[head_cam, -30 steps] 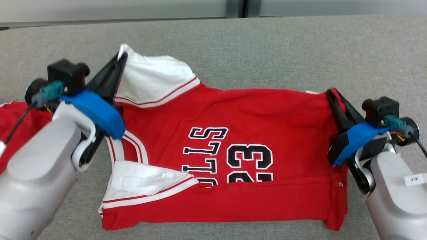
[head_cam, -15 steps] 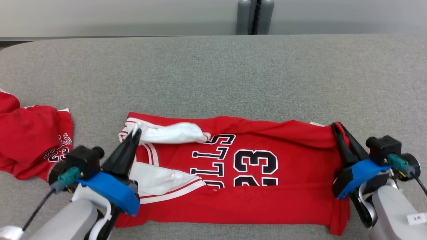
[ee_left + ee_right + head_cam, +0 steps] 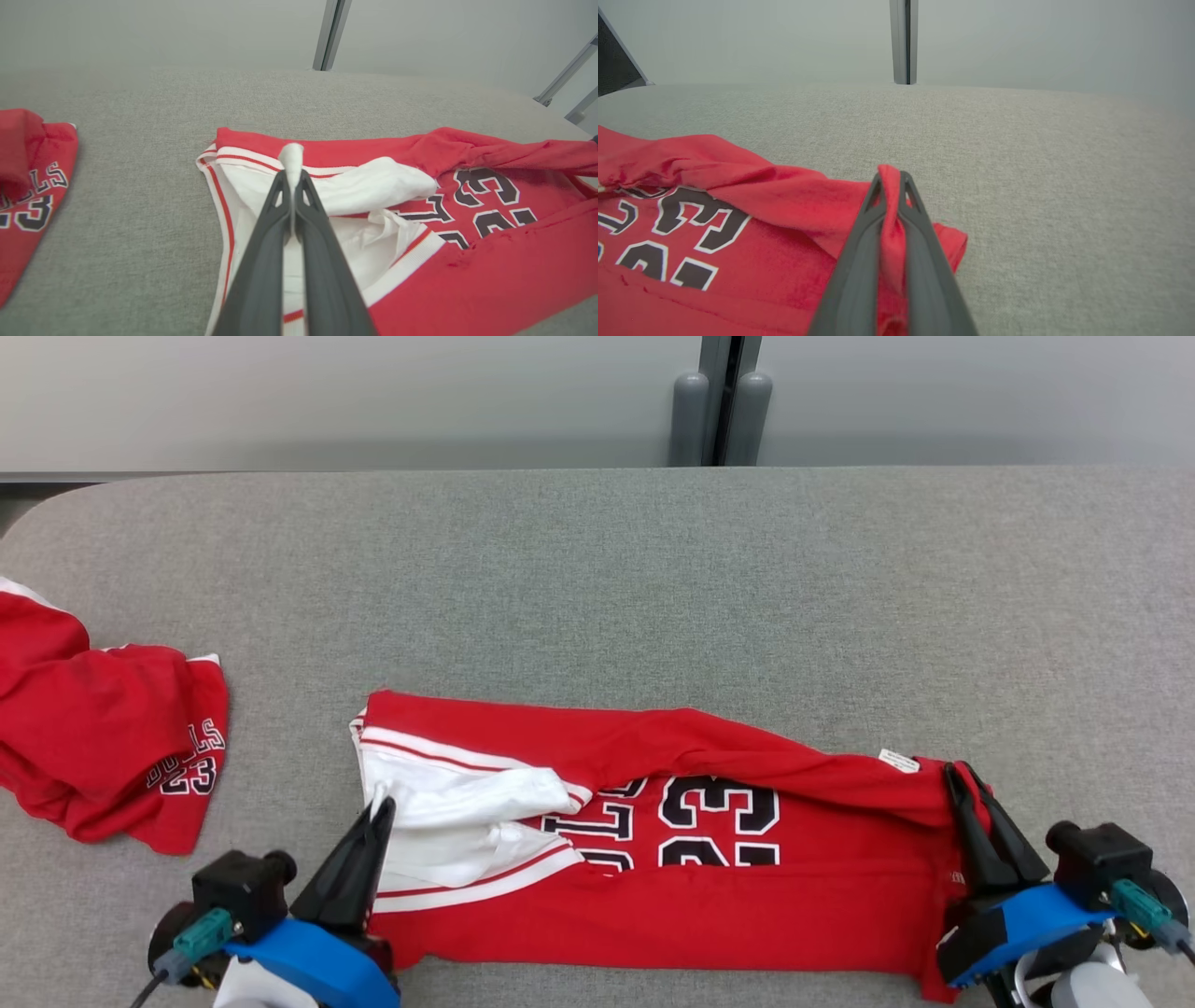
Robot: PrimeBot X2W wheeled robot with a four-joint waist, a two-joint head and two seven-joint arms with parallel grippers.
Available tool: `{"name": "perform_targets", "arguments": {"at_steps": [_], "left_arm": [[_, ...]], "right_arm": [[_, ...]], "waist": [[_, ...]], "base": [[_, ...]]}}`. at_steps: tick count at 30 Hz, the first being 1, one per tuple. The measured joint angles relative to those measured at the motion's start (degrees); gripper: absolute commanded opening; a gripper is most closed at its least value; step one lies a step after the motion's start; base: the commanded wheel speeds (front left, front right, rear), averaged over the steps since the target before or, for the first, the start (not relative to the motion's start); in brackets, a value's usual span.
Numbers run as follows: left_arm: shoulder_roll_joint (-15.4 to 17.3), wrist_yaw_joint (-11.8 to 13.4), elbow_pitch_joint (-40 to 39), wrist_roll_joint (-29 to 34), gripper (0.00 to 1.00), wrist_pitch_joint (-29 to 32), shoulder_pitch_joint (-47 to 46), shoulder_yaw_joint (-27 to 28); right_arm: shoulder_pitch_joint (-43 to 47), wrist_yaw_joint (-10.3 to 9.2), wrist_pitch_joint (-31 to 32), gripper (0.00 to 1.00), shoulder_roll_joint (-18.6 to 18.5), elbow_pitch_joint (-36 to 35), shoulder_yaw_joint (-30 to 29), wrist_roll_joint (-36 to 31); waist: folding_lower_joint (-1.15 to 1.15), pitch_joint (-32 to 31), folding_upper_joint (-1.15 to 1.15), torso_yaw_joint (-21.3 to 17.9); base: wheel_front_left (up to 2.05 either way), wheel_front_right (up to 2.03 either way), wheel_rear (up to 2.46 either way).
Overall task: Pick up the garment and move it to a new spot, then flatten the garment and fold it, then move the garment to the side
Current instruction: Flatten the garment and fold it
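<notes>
The red basketball jersey lies along the near edge of the grey fabric-covered table, stretched sideways between the two grippers. Its far half is folded partly toward the robot, so a red flap covers the tops of the black number 23 and the lettering beside it. The left gripper is closed on white fabric at the jersey's left end; in the left wrist view a tuft of white cloth pokes out beyond the pressed-together fingertips. The right gripper is closed on the red corner at the right end, and in the right wrist view a ridge of red cloth is squeezed between its fingers. A small white label shows on the far edge just beside the right gripper. A second red jersey with the same print lies crumpled at the table's left, well apart from the first. Beyond the far edge stand two grey posts
</notes>
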Motion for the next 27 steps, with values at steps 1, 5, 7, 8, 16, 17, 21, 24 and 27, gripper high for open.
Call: {"name": "perform_targets", "arguments": {"at_steps": [1, 5, 7, 8, 16, 17, 21, 24, 27], "left_arm": [[-0.2, 0.1, 0.0, 0.0, 0.00, 0.0, 0.7, 0.2], [-1.3, 1.6, -0.3, 1.8, 1.00, 0.0, 2.8, 2.5], [-2.1, 2.3, -1.1, 3.6, 1.00, 0.0, 3.3, 5.1], [-2.6, 2.3, -1.6, 4.5, 1.00, 0.0, 3.8, 6.4], [-9.6, 3.0, -6.1, 17.7, 1.00, 0.0, 7.7, 20.3], [-10.5, 3.0, -6.5, 19.6, 1.00, 0.0, 8.1, 22.1], [-14.7, 2.0, -7.8, 26.3, 1.00, 0.0, 9.8, 28.3], [-17.4, 0.8, -8.2, 30.1, 1.00, 0.0, 10.6, 32.1], [-19.7, -0.6, -7.6, 32.7, 1.00, 0.0, 11.5, 35.5]], "right_arm": [[0.8, 0.00, 0.0, 0.00, 0.2, -1.0, -0.3, 0.0], [3.6, 0.00, 0.0, 1.00, 0.8, -4.4, -1.5, 0.1], [4.6, 0.00, 0.0, 1.00, 1.3, -6.0, -2.4, 0.1], [5.0, 0.00, 0.0, 1.00, 1.5, -6.8, -2.8, 0.1], [4.9, 0.00, 0.0, 1.00, 1.8, -7.8, -5.4, 0.0], [4.7, -0.01, 0.0, 1.00, 2.0, -7.0, -5.7, -0.2], [2.7, -0.01, 1.2, 1.00, 3.5, -3.1, -7.3, -1.1], [1.4, -0.01, 2.5, 1.00, 4.4, 0.3, -7.9, -1.5], [0.6, -0.01, 4.2, 1.00, 5.0, 3.8, -8.1, -1.4]], "waist": [[0.00, -0.1, 0.00, 0.0], [0.00, -0.4, 0.00, 0.0], [0.01, -0.5, 0.00, 0.0], [0.01, -0.5, 0.00, 0.0], [0.00, -0.5, 0.00, -0.3], [0.01, -0.6, 0.00, -0.3], [0.01, -0.4, 0.00, -0.1], [0.01, -0.4, 0.00, 0.1], [0.01, -0.3, 0.00, 0.3]], "base": [[0.00, 0.00, 0.00], [0.00, 0.00, 0.00], [0.00, 0.00, 0.00], [0.00, 0.00, 0.00], [0.00, 0.00, 0.00], [0.00, 0.00, 0.00], [0.00, 0.00, 0.00], [0.00, 0.00, 0.00], [0.00, 0.00, 0.00]]}}
